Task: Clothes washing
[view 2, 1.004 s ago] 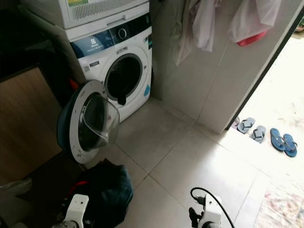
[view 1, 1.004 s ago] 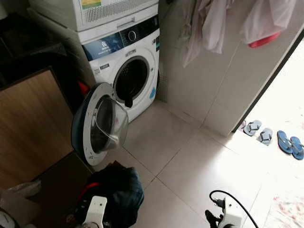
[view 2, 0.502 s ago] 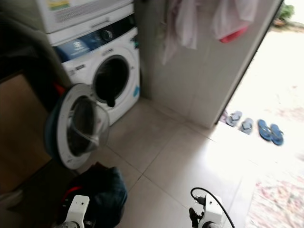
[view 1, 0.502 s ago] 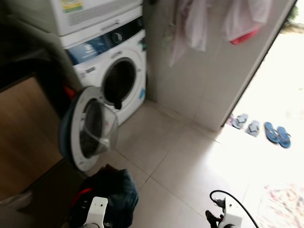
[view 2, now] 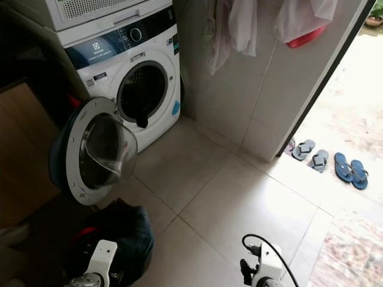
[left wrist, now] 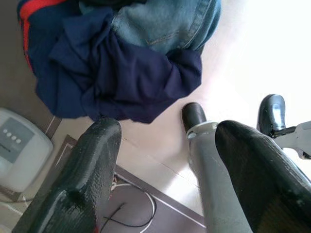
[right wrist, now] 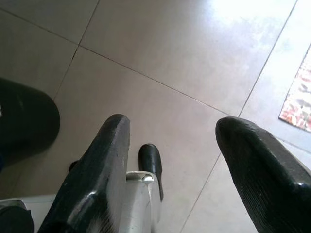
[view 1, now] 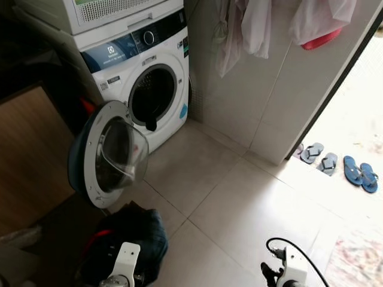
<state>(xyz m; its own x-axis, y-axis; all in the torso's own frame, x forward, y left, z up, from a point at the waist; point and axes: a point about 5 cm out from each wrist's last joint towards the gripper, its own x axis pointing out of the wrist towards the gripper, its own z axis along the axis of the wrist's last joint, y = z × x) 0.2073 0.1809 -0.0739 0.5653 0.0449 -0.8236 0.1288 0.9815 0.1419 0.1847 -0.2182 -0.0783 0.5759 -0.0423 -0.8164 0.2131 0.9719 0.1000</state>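
The clothes (left wrist: 121, 63), a heap of dark navy cloth with a red stripe and blue denim on top, lie in a dark round bin on the floor under the left gripper (left wrist: 165, 194), whose two black fingers (left wrist: 82, 179) stand spread wide with nothing between them, above the pile and not touching it. The right gripper (right wrist: 180, 179) hangs the same way over bare tile, fingers (right wrist: 97, 165) parted and empty, a patterned rug's (right wrist: 296, 97) corner just off to one side. From the head, the pile sits at the robot's lower left, near the washing machine's (view 1: 143, 72) round door (view 1: 105, 155), which swings out open toward the heap and takes up the room on that side. The drum mouth (view 1: 151, 95) is dark, with a bit of dark cloth hanging over its lower lip. A wooden panel (view 1: 30, 155) closes off the far left. Ahead and to the right the pale tiled floor (view 1: 239, 197) lies open as far as the doorway, where sandals (view 1: 338, 167) rest in bright light. Garments (view 1: 251, 27) hang on the tiled wall. The left wrist view adds a white device (left wrist: 19, 145) with cables beside the pile.
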